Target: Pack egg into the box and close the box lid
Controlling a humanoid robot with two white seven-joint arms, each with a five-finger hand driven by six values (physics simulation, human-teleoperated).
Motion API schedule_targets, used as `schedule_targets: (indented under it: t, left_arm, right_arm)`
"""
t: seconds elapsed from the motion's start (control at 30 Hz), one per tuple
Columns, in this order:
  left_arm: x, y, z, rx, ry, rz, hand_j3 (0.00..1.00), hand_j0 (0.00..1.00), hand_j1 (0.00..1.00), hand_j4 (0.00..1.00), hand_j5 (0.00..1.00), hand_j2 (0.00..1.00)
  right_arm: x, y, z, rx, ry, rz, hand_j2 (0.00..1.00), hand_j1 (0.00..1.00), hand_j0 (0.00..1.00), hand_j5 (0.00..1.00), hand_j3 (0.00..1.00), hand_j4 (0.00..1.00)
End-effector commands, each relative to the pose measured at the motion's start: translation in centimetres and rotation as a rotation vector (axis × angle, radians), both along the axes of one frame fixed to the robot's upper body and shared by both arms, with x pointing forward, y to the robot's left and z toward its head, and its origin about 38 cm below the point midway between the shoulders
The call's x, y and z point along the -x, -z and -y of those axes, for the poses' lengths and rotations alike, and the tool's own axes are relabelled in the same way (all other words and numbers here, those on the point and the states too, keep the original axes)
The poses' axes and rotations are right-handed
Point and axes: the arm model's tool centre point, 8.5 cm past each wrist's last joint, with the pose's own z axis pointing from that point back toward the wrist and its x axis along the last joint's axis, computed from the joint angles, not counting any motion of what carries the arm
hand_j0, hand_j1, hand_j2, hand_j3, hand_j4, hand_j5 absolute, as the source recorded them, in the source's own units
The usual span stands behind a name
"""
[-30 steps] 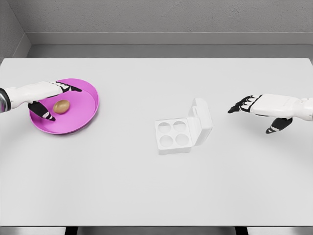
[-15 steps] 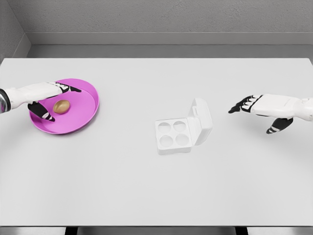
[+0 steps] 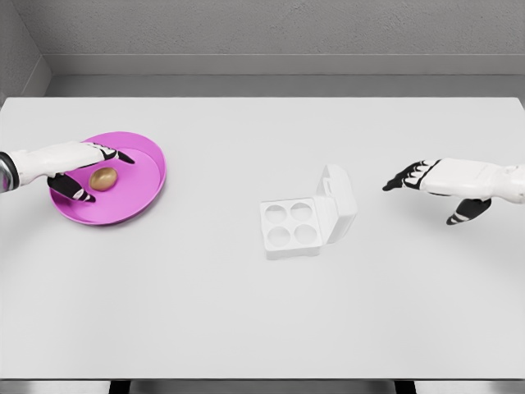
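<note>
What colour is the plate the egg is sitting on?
Bright magenta-pink plate, holding the brown egg; the head view shows it.

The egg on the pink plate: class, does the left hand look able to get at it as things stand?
Probably yes. The left hand is already over the pink plate, its fingers spread on either side of the egg, and nothing lies between them. No grasp shows yet.

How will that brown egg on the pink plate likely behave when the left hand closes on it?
The egg is smooth and rounded, so it may roll across the pink plate if nudged off-centre. It is probably fragile, so squeeze gently. The left hand brackets it with open fingers, which should limit escape.
</note>
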Motion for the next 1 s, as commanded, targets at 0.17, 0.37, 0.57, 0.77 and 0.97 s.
schedule_targets:
  t: [0.17, 0.37, 0.57, 0.77, 0.97]
  left_arm:
    - [0.08, 0.15, 0.01, 0.002, -0.001, -0.005, 0.76, 0.76, 0.76, 0.76, 0.76, 0.76]
    - [0.11, 0.22, 0.0, 0.002, -0.001, -0.007, 0.67, 0.67, 0.67, 0.67, 0.67, 0.67]
    - [0.33, 0.65, 0.03, -0.001, 0.002, -0.018, 0.61, 0.61, 0.61, 0.61, 0.61, 0.61]
    - [0.31, 0.63, 0.14, 0.008, 0.004, -0.019, 0.54, 0.54, 0.54, 0.54, 0.54, 0.54]
    - [0.27, 0.56, 0.15, 0.008, 0.004, -0.018, 0.47, 0.47, 0.47, 0.47, 0.47, 0.47]
  right_arm:
    - [0.05, -0.1, 0.02, -0.002, 0.001, 0.0, 1.0, 1.0, 1.0, 1.0, 1.0, 1.0]
    - [0.06, -0.12, 0.08, -0.001, 0.002, 0.0, 1.0, 1.0, 1.0, 1.0, 1.0, 1.0]
    - [0.08, -0.08, -0.04, -0.002, -0.001, -0.001, 1.0, 1.0, 1.0, 1.0, 1.0, 1.0]
    - [0.07, -0.18, -0.13, -0.002, -0.004, 0.002, 1.0, 1.0, 1.0, 1.0, 1.0, 1.0]
    - [0.02, -0.32, -0.19, -0.003, -0.006, 0.005, 1.0, 1.0, 1.0, 1.0, 1.0, 1.0]
